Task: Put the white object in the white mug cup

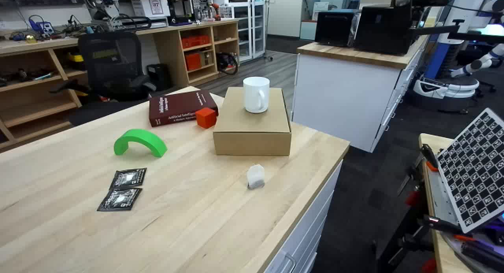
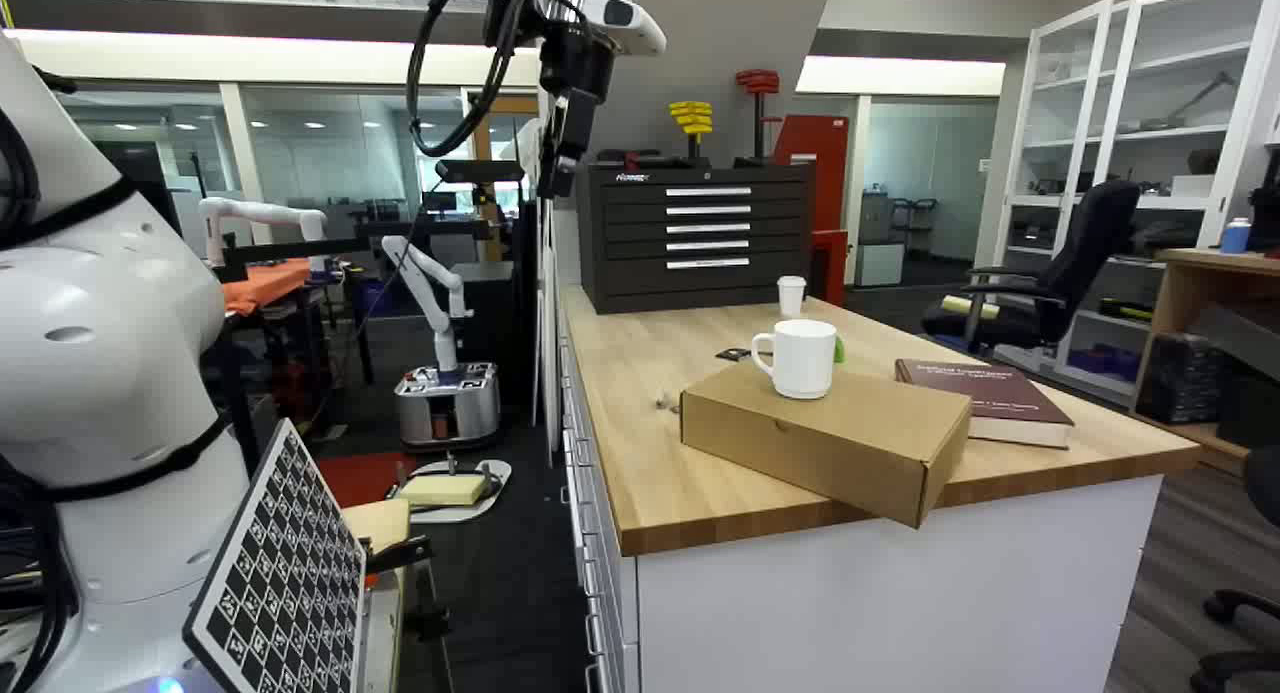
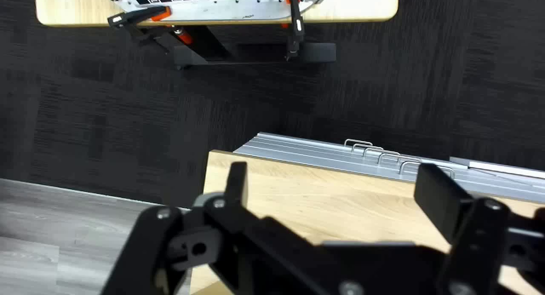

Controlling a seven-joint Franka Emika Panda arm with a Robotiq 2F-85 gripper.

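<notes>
The mug [image 1: 254, 93] is stood upright on top of the box [image 1: 252, 143]. The tea bag [image 1: 256, 176] is set on the table [image 1: 189, 233], in front of the box in an exterior view, near it but apart from it. The gripper [image 3: 338, 193] is held higher than the box; its fingers are seen spread wide in the wrist view, and nothing is gripped. In an exterior view, the red cube [image 1: 206, 117] is placed just left of the box, the book [image 1: 185, 103] is laid left of it too, and the green arch [image 1: 138, 135] is stood farther left of it. Two packets [image 1: 128, 178] are laid left of the box and nearer the camera.
</notes>
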